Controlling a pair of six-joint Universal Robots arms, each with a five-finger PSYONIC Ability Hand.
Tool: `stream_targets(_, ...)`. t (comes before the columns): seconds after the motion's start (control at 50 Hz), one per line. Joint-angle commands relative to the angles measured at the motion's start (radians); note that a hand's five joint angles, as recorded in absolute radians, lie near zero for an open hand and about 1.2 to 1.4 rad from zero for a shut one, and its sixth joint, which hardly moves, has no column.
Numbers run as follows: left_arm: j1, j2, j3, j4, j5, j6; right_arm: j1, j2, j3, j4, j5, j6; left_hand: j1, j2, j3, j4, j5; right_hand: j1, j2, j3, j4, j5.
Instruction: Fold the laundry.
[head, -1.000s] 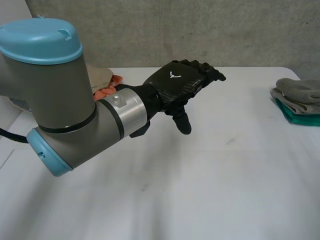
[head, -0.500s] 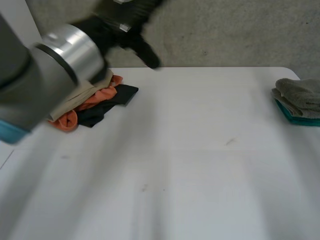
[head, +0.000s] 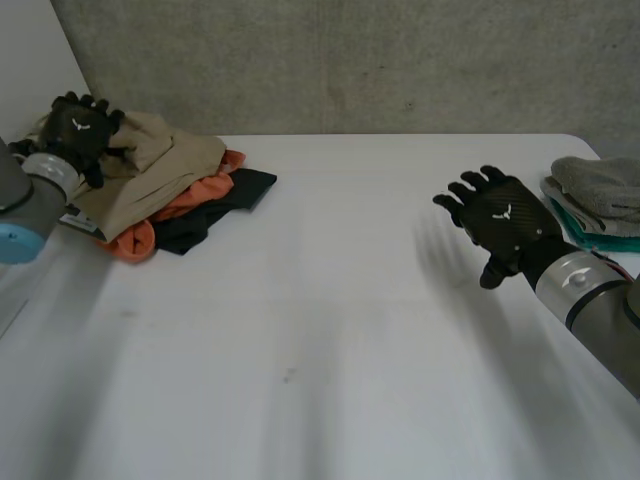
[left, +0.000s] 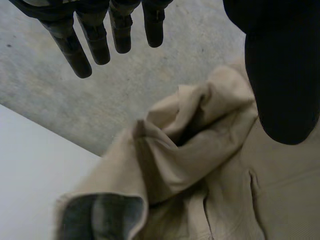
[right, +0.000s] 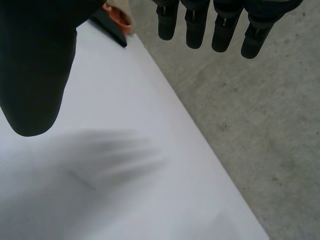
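Head view: the crumpled beige, orange and black laundry pile (head: 170, 175) is located upper left, beneath the spread left hand (head: 78, 130); the right hand (head: 505, 228) is spread mid-right. Layered garments could be lifted together.

White surface (head: 330, 300) before a rough grey wall (head: 380, 60).
The matte, lightly scuffed surface fills the head view from three through six to nine o'clock. The mottled, concrete-like wall stands behind its far edge at twelve o'clock; a plain white panel (head: 25, 50) adjoins it at ten o'clock. Light is soft and even.
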Motion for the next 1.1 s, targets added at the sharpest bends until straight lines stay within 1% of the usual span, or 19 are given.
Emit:
stream_targets(0.02, 0.028, -0.187, 0.207, 0.011, 0.048, -0.015, -0.006, -0.002, 0.056, -0.007, 0.0, -0.005, 0.176, 0.163, 0.158, 0.168, 0.145, -0.052, -0.035, -0.035, -0.035, -0.049)
stream_targets(0.1, 0.042, -0.221, 0.236, 0.011, 0.054, -0.015, -0.04, -0.002, 0.082, -0.01, -0.002, -0.006, 0.448, 0.436, 0.43, 0.44, 0.418, -0.052, -0.035, -0.035, -0.035, -0.049)
stream_targets(0.12, 0.042, -0.224, 0.236, 0.011, 0.057, -0.015, -0.049, -0.002, 0.085, -0.01, -0.004, -0.006, 0.719, 0.707, 0.701, 0.711, 0.689, -0.052, -0.035, -0.035, -0.035, -0.049)
stream_targets(0.2, 0.038, -0.216, 0.224, 0.011, 0.05, -0.018, -0.077, -0.002, 0.095, -0.009, -0.01, -0.006, 1.199, 1.187, 1.181, 1.191, 1.169, -0.052, -0.035, -0.035, -0.035, -0.049)
stream_targets(0.26, 0.026, -0.199, 0.212, 0.011, 0.037, -0.021, -0.081, -0.004, 0.096, -0.009, -0.007, -0.006, 1.2, 1.188, 1.182, 1.192, 1.17, -0.052, -0.035, -0.035, -0.035, -0.049)
stream_targets(0.34, -0.006, -0.085, 0.137, 0.003, 0.005, -0.048, -0.081, -0.016, 0.096, -0.01, -0.004, -0.006, 1.2, 1.188, 1.182, 1.192, 1.17, -0.052, -0.035, -0.035, -0.035, -0.049)
stream_targets(0.44, -0.07, 0.182, -0.061, 0.015, 0.005, -0.228, -0.084, -0.048, 0.096, -0.009, -0.002, -0.005, 1.2, 1.188, 1.182, 1.192, 1.17, -0.052, -0.035, -0.035, -0.035, -0.049)
stream_targets(0.46, -0.101, 0.303, -0.142, 0.026, 0.007, -0.328, -0.084, -0.054, 0.096, -0.009, -0.002, -0.002, 1.2, 1.188, 1.182, 1.192, 1.17, -0.052, -0.035, -0.035, -0.035, -0.049)
stream_targets(0.58, -0.222, 0.57, -0.358, 0.044, 0.031, -0.614, -0.086, -0.087, 0.11, -0.007, -0.004, 0.008, 1.2, 1.188, 1.182, 1.192, 1.17, -0.052, -0.035, -0.035, -0.035, -0.049)
stream_targets(0.64, -0.242, 0.62, -0.411, 0.09, 0.033, -0.661, -0.088, -0.094, 0.121, -0.007, -0.01, 0.008, 1.2, 1.188, 1.182, 1.192, 1.17, -0.052, -0.035, -0.035, -0.035, -0.049)
stream_targets(0.66, -0.238, 0.603, -0.408, 0.109, 0.025, -0.655, -0.088, -0.094, 0.127, -0.007, -0.013, 0.008, 1.2, 1.188, 1.182, 1.192, 1.17, -0.052, -0.035, -0.035, -0.035, -0.049)
stream_targets(0.68, -0.222, 0.557, -0.396, 0.123, 0.013, -0.632, -0.088, -0.094, 0.128, -0.007, -0.013, 0.008, 0.712, 0.7, 0.694, 0.704, 0.682, -0.052, -0.035, -0.035, -0.035, -0.049)
stream_targets(0.72, -0.184, 0.487, -0.373, 0.092, 0.001, -0.574, -0.094, -0.093, 0.131, -0.007, -0.019, 0.008, 0.369, 0.356, 0.351, 0.36, 0.338, -0.052, -0.035, -0.035, -0.035, -0.049)
stream_targets(0.74, -0.184, 0.486, -0.373, 0.092, 0.001, -0.573, -0.097, -0.093, 0.133, -0.007, -0.019, 0.008, 0.367, 0.355, 0.349, 0.359, 0.336, -0.052, -0.035, -0.035, -0.035, -0.049)
stream_targets(0.76, -0.138, 0.429, -0.353, 0.028, -0.012, -0.491, -0.1, -0.093, 0.135, -0.007, -0.022, 0.006, 0.23, 0.218, 0.212, 0.222, 0.2, -0.052, -0.035, -0.035, -0.035, -0.049)
stream_targets(0.8, -0.103, 0.384, -0.344, -0.018, -0.021, -0.428, -0.103, -0.093, 0.136, -0.007, -0.022, 0.006, 0.089, 0.076, 0.07, 0.08, 0.058, -0.052, -0.035, -0.035, -0.035, -0.049)
stream_targets(0.9, -0.058, 0.249, -0.327, -0.061, -0.042, -0.28, -0.104, -0.093, 0.131, -0.01, -0.022, 0.002, 0.073, 0.061, 0.055, 0.065, 0.043, -0.052, -0.035, -0.035, -0.035, -0.049)
stream_targets(1.08, -0.024, 0.006, -0.183, -0.06, -0.049, -0.234, -0.103, -0.082, 0.131, -0.015, -0.011, -0.002, 0.155, 0.143, 0.137, 0.147, 0.125, -0.052, -0.035, -0.035, -0.035, -0.049)
stream_targets(1.1, -0.021, -0.021, -0.152, -0.06, -0.05, -0.228, -0.103, -0.082, 0.131, -0.015, -0.011, -0.002, 0.295, 0.283, 0.277, 0.287, 0.264, -0.052, -0.035, -0.035, -0.035, -0.049)
